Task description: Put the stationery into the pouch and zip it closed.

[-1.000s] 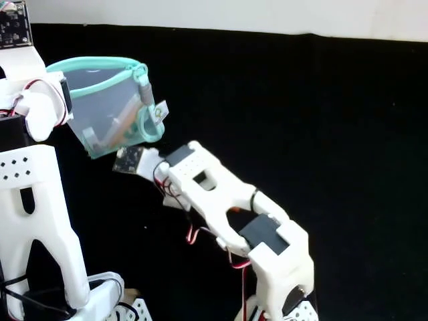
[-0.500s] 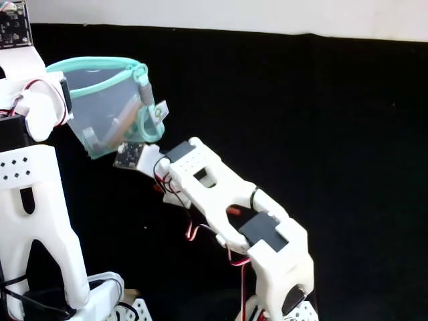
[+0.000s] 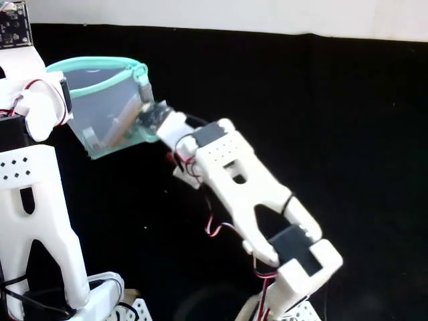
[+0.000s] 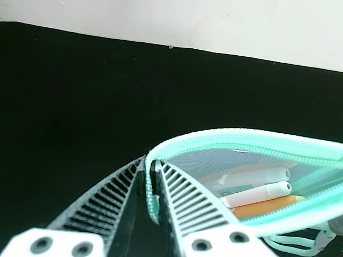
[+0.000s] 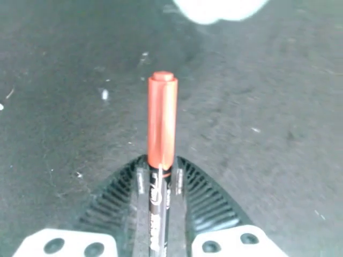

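A clear pouch point(image 3: 100, 100) with a teal zip hangs in the air at the back left, its mouth open upward. My left gripper point(image 4: 150, 163) is shut on the pouch's teal rim point(image 4: 241, 140). Several pens point(image 4: 257, 190), white and orange, lie inside. My right gripper point(image 5: 161, 171) is shut on a black marker with a red cap point(image 5: 162, 118), which sticks out past the fingertips. In the high view the right arm's wrist point(image 3: 159, 120) sits against the pouch's right side, below the zip end point(image 3: 142, 79).
Black cloth point(image 3: 321, 134) covers the table, and a white wall point(image 3: 267, 17) runs along the back. The left arm's white column point(image 3: 30, 200) stands at the left edge. A teal cord loop point(image 4: 289, 245) hangs at the pouch's end.
The right arm has risen and moved toward the back right. Its wrist went from under the pouch's lower corner to beside its right side, now covering the hanging loop. The pouch stayed still.
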Controlling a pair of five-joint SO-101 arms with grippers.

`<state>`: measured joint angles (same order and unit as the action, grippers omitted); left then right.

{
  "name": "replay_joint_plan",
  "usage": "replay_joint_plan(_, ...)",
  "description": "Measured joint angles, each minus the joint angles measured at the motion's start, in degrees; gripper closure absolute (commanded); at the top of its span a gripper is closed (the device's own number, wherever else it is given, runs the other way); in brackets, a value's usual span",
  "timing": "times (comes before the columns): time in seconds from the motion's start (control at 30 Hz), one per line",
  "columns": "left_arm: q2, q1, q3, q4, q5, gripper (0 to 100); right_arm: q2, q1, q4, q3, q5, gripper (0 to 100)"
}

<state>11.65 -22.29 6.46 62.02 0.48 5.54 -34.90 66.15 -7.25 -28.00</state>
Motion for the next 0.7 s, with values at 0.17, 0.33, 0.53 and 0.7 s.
replay_joint_plan(0.17, 0.0, 0.0, 0.0, 0.0, 0.0, 99, -5.54, 1.85, 1.76, 0.0, 0.35, 99.3)
replay_joint_plan(0.33, 0.0, 0.0, 0.0, 0.0, 0.0, 99, -11.25, 3.25, 1.93, 0.0, 0.35, 99.3)
replay_joint_plan(0.53, 0.0, 0.0, 0.0, 0.0, 0.0, 99, -14.95, 3.25, 1.93, 2.81, 0.7, 99.3)
replay_joint_plan(0.7, 0.0, 0.0, 0.0, 0.0, 0.0, 99, -15.03, 3.25, -0.09, 11.43, 6.07, 99.3)
